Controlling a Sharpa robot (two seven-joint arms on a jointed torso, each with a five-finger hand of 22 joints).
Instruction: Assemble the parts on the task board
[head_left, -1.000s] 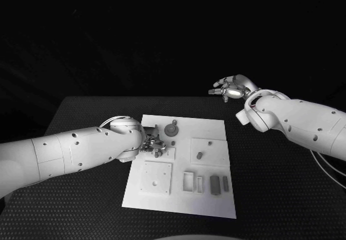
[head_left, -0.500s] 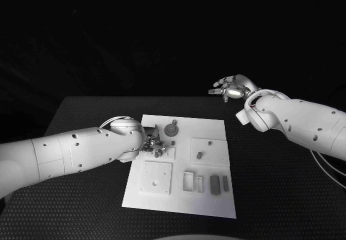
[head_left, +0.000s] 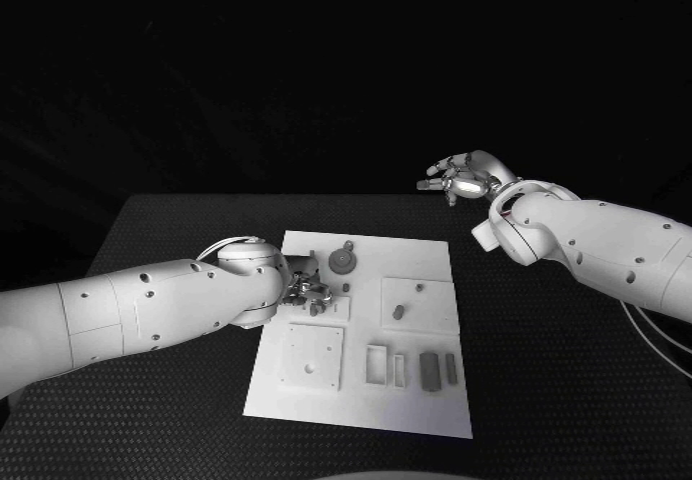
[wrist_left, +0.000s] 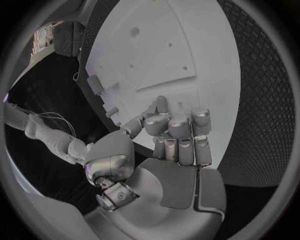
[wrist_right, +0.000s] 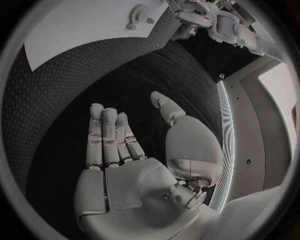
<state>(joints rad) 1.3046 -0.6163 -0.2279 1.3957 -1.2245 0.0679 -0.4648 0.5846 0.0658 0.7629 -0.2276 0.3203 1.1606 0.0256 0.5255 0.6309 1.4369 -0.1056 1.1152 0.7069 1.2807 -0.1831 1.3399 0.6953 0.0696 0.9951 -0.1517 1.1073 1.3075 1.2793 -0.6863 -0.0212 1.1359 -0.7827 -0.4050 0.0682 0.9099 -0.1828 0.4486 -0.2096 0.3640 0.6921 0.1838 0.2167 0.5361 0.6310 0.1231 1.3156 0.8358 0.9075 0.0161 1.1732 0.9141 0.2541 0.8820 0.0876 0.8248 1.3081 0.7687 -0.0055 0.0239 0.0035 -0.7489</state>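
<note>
Item: task board (head_left: 368, 340), white, lying mid-tabletop (head_left: 173, 400), long axis running away from me. My left robot hand (head_left: 310, 293) sits over its left edge, fingers curled together; any grip there I cannot tell. My right robot hand (head_left: 459, 178) hangs spread, empty, well beyond the far corner. Left is nearer.

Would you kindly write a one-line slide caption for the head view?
Left robot hand works at the task board while the right robot hand is raised open beyond the table.
</note>
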